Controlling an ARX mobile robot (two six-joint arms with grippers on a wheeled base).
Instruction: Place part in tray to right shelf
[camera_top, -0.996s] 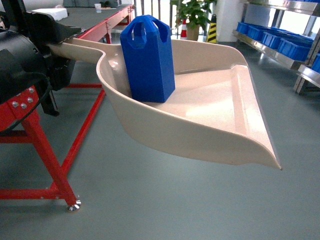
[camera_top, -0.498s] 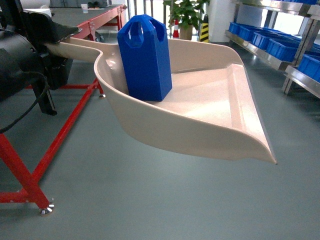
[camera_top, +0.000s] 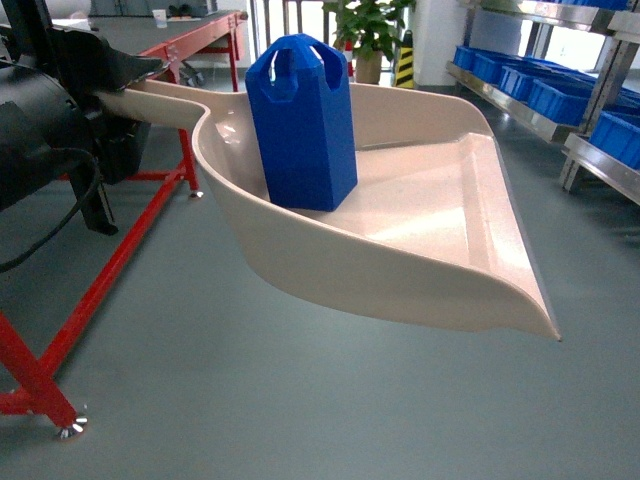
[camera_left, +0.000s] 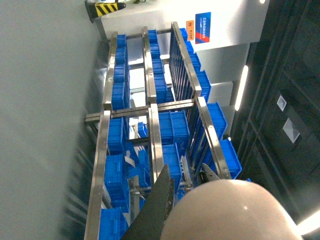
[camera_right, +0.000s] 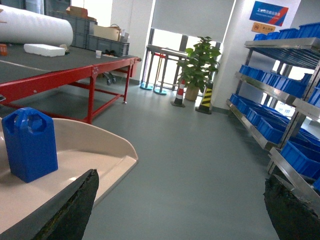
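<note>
- While the tray (camera_top: 420, 215) is carried out over open floor (camera_top: 200, 400), the part (camera_top: 302, 122) stands upright at its deep rear end, near the handle root and well back from the flat front lip.
- Judgement: that rear position, with raised curved sides around it, keeps the part from sliding off the open lip in transit.
- Left end effector (camera_top: 95, 85): black housing sits at the tray's handle in the head view; it is clamped on the handle.
- Right end effector (camera_right: 182, 207): its two dark fingers show at the lower corners of the right wrist view, spread wide apart and holding nothing.
- Right shelf (camera_top: 560, 110): stainless racking stands along the right side of the room, well apart from the tray; delivery is not yet made.
- Blue bins (camera_right: 272, 127) fill the rack levels.
- Surface: smooth grey-green floor, glossy.
- Room: a red-framed worktop (camera_right: 65, 67) stands to the left, a potted plant (camera_right: 197, 67) by the far window.
</note>
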